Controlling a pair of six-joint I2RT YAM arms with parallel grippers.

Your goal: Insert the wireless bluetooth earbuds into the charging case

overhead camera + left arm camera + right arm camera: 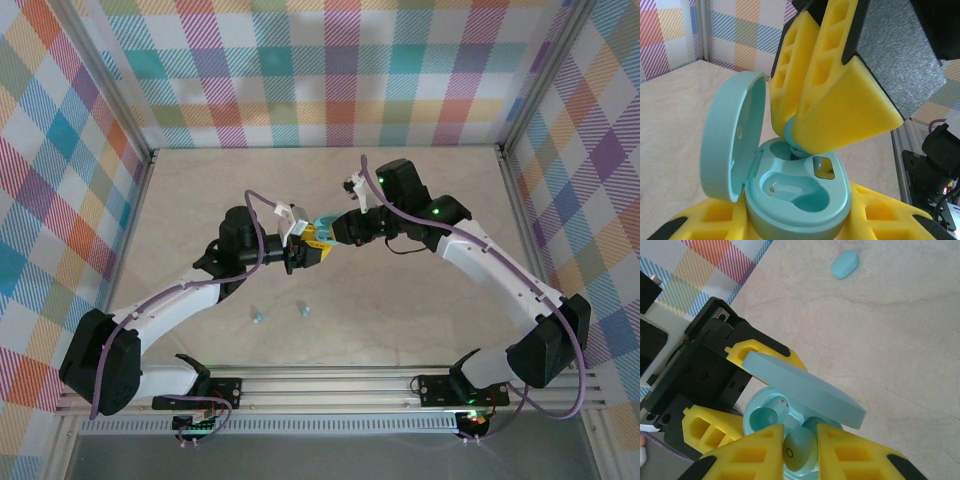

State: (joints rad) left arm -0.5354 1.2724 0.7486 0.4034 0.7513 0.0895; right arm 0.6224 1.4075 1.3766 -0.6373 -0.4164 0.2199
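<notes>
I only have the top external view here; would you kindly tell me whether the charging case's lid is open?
Observer: Yes; the left wrist view shows the charging case held in the left tool, its lid swung open.
Operator: What is the right tool holding?
Observer: An earbud, pinched between its yellow fingers at the far socket.
Operator: Is the other socket filled?
Observer: No, the near socket is empty.
</notes>
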